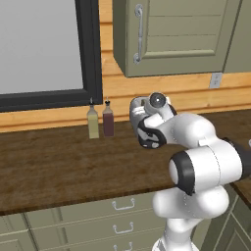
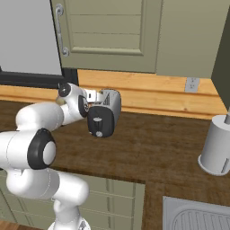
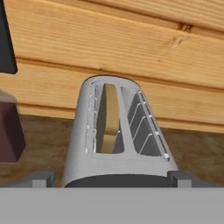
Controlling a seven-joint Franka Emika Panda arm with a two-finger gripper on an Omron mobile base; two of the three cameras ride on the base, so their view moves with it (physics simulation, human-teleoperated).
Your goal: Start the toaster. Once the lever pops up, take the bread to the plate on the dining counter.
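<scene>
**Gripper poised above the toaster, lever not yet pressed**

The toaster (image 2: 106, 112) is seen standing on the wood countertop (image 1: 54, 166) close to the plank wall, its black end panel turned toward the right base camera. The gripper (image 3: 111, 178) is held just over the near end of the toaster, jaws spread wide with nothing grasped; by judgement this placement is chosen to reach down onto the lever. The bread (image 3: 110, 124) is seated deep in the left slot as seen from the hand, the other slot being bare wire. Two bottles (image 1: 100, 121) are set beside the toaster. In the left base view the toaster is masked by the arm. The lever's height cannot be made out on the dark panel.
</scene>
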